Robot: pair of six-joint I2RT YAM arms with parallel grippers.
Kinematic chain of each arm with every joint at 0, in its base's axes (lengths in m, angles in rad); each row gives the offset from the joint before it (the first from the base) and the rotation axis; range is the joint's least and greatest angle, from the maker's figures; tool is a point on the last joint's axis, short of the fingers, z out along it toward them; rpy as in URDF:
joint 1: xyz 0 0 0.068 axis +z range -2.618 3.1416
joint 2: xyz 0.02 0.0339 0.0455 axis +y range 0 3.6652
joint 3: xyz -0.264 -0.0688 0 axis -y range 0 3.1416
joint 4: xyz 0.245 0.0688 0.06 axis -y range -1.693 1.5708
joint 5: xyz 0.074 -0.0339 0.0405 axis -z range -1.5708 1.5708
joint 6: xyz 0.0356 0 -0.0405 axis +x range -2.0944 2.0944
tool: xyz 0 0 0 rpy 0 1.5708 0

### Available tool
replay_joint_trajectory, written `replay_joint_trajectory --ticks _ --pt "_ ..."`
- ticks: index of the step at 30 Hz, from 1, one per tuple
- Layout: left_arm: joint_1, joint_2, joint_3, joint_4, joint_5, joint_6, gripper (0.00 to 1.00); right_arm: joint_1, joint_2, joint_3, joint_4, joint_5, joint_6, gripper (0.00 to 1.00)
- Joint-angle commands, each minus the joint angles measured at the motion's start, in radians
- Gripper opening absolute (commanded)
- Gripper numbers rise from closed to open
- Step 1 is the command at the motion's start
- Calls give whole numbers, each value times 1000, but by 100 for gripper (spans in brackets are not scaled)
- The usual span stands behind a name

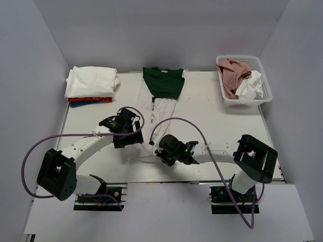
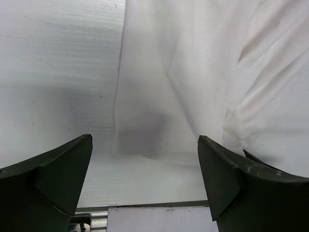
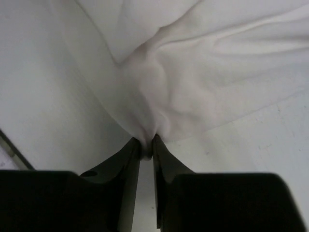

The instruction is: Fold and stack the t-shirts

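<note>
A white t-shirt [image 1: 161, 107] lies as a long narrow strip down the middle of the table. Its dark green collar and shoulder part lies at the far end. My right gripper [image 1: 156, 149] is shut on the white shirt's near edge; in the right wrist view the cloth [image 3: 193, 72] bunches into the closed gripper [image 3: 147, 145]. My left gripper [image 1: 127, 138] is open and empty just left of the shirt. In the left wrist view the gripper [image 2: 145, 145] hovers over the cloth's [image 2: 193, 72] left edge.
A folded stack with a white tee [image 1: 92, 80] over red and blue ones [image 1: 90, 99] sits at the far left. A white lattice basket [image 1: 262, 75] at the far right holds a dusty pink tee [image 1: 231, 70] and a white one [image 1: 251, 86]. The table's near edge [image 2: 154, 205] is close.
</note>
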Motion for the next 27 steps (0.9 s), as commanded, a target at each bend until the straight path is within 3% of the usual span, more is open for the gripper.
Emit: replay_joint_trajectory --ticks 1,2,3,8,13,16,19,21,27 --pt "-3 -46 18 0 -13 27 100 3 11 9 -2 92 40 19" --pt "-3 -46 18 17 33 41 100 0 -10 -29 0 101 61 8" --pt "-3 -46 8 50 71 85 100 0 -25 -43 -2 102 69 5" --pt "-27 -57 -65 271 465 193 100 -2 -107 -128 -37 99 117 4" --pt "-105 125 27 200 342 184 100 -2 -133 -161 7 21 118 5" --pt "-134 169 73 199 342 175 100 1 -141 -177 26 1 114 7" --pt "-161 213 109 145 299 152 93 -2 -153 -181 58 12 120 7" --pt "-190 260 124 120 264 140 82 -2 -165 -198 71 17 123 7" --pt "-248 347 194 43 221 120 69 -5 -200 -224 86 27 138 9"
